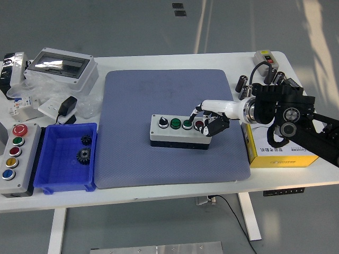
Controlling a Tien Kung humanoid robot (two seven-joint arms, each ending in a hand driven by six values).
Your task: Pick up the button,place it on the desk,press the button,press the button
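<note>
Head view. The button box (179,132) lies flat near the middle of the blue mat (169,127), its long side roughly parallel to the table's near edge. Its top plate carries four controls in a row: a black selector knob at the left, two green buttons, and a red button (199,125) at the right end.

The right hand (207,119) reaches in from the right over the box's right end. Its fingers are curled downward and close together, holding nothing; the dark fingertips (207,132) sit at the red button and the box's right edge. Contact with the button cannot be confirmed from this angle. The left hand is out of frame.

Just right of the mat, a yellow carton (278,153) lies under the right arm. Left of the mat stands a blue bin (66,156) holding two dark gears (83,155). A second, longer control box (15,157) with red, green, yellow and blue buttons lies at the table's (159,193) left edge. A grey enclosure (62,66) with a clear lid sits at the far left corner.
</note>
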